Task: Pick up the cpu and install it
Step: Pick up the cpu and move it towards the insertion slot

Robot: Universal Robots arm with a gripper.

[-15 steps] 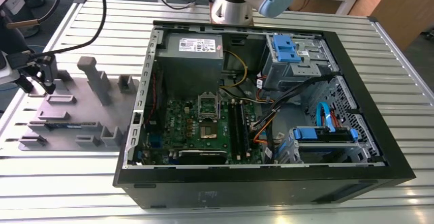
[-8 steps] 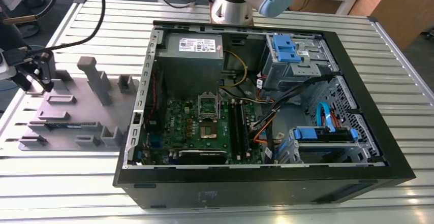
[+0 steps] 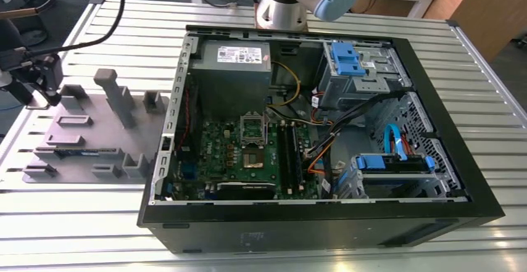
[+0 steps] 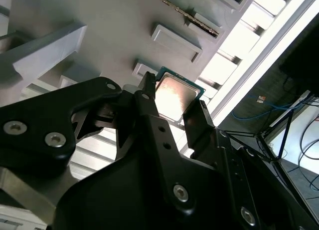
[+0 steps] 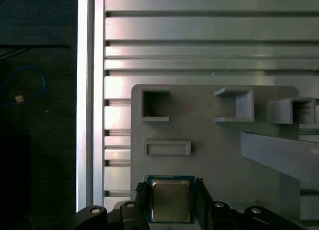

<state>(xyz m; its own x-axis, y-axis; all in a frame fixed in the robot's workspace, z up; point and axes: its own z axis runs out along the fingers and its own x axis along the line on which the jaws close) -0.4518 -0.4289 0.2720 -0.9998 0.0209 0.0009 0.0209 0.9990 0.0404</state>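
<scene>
While the claw [image 3: 39,90] hangs at the far left of the exterior view, near the left edge of the grey fixture plate [image 3: 95,133], it's well apart from the open computer case [image 3: 329,226]. Plate's right edge sits just beside the case's left wall. Bare counter [image 3: 99,213] slats run open across the lower left of the frame. Case top is open: motherboard [image 3: 222,158] lower middle, socket frame [image 3: 253,126] near centre, power supply [image 3: 234,68] just above it in the frame, cable bundle [image 3: 329,130] crowding its right side. Arm base [image 3: 284,7] stands behind the case at top centre.

Hard to see: claw body is clipped by the frame's left edge in the exterior view. In the first wrist view the cpu [image 5: 170,200] is cut by the frame edge, underside hidden. In the second wrist view the claw's black linkage covers one corner.

Claw: narrow opening, clenched on the cpu, fingers [image 5: 142,196] against two opposite edges, silver top facing the camera, held above the plate's rim and the slats.
</scene>
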